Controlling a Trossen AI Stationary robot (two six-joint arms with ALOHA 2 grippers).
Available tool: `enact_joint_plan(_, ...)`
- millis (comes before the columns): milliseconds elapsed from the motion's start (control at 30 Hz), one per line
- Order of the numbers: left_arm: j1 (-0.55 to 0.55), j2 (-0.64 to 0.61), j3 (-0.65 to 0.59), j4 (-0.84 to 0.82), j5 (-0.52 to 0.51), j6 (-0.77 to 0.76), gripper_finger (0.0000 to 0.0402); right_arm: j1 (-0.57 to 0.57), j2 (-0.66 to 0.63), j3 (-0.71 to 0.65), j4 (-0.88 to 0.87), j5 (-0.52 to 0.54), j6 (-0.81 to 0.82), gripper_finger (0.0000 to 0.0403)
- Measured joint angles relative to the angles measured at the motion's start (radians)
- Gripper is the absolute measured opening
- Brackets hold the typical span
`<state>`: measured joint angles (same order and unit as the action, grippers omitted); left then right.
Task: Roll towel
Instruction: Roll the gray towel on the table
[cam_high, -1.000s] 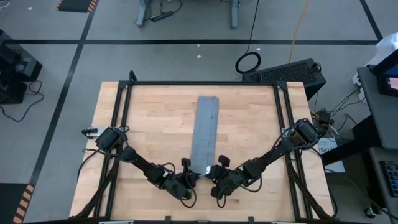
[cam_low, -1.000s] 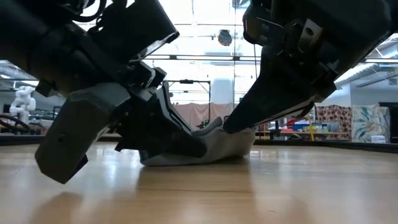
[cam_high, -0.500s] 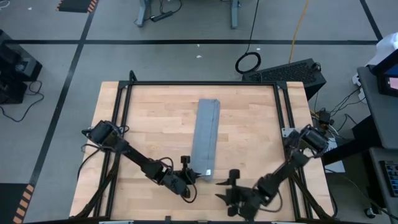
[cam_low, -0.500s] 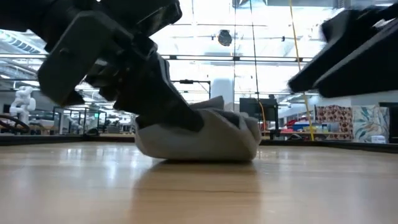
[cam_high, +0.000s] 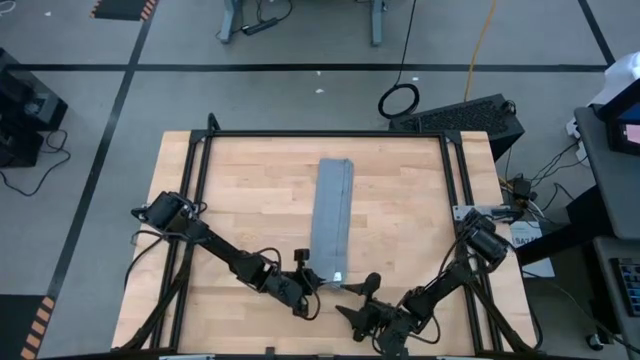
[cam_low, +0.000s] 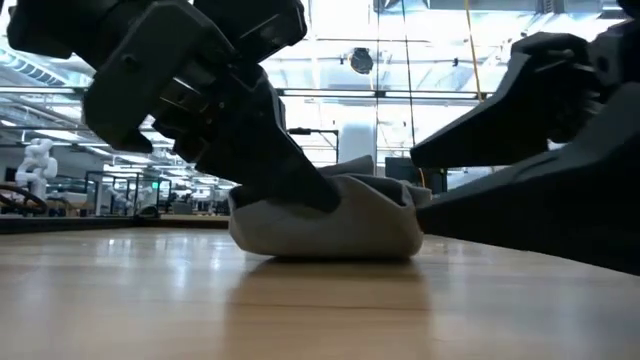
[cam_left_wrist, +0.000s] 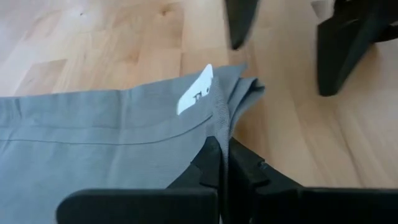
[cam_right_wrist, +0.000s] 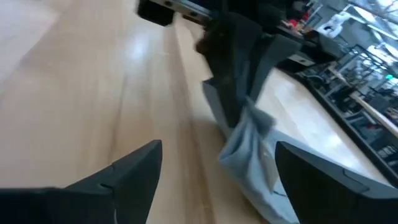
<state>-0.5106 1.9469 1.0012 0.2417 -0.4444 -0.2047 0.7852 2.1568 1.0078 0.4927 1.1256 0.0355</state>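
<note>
The grey-blue towel (cam_high: 332, 215) lies folded into a long narrow strip down the middle of the wooden table, with a white label (cam_left_wrist: 194, 98) at its near end. That near end (cam_low: 330, 225) is humped up and rests on the tabletop. My left gripper (cam_high: 306, 284) is shut on the near end's left corner. My right gripper (cam_high: 358, 300) stands open just near and right of the towel's end, with its fingers apart and nothing between them; in the right wrist view the towel (cam_right_wrist: 249, 155) lies ahead of it. My left gripper pinches the stitched hem (cam_left_wrist: 221, 127) at the towel's near end, close to the label, between its two shut fingers. The fingers come low and slanting from the table's near left. The held corner is raised a little, and the rest of the end lies on the table.
A black frame (cam_high: 320, 134) runs round the tabletop. Bare wood lies left and right of the strip. Beyond the far right corner of the table a black case (cam_high: 470, 115) sits on the floor.
My right gripper has let go of the towel's near end and opened. It drew back toward the table's near right, then came partway back toward the towel. The towel's near end, low and flat before, now stands humped up, with my left gripper still on it.
</note>
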Motion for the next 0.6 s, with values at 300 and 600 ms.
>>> enact_joint_plan(300, 0.0, 0.0, 0.0, 0.003, 0.023, 0.001, 0.0009, -0.054, 0.001, -0.024, 0.006, -0.003, 0.033, 0.0301)
enact_joint_plan(600, 0.0, 0.0, 0.0, 0.001, 0.052, 0.001, 0.0009, -0.099, 0.001, -0.025, 0.039, -0.09, -0.08, 0.0248)
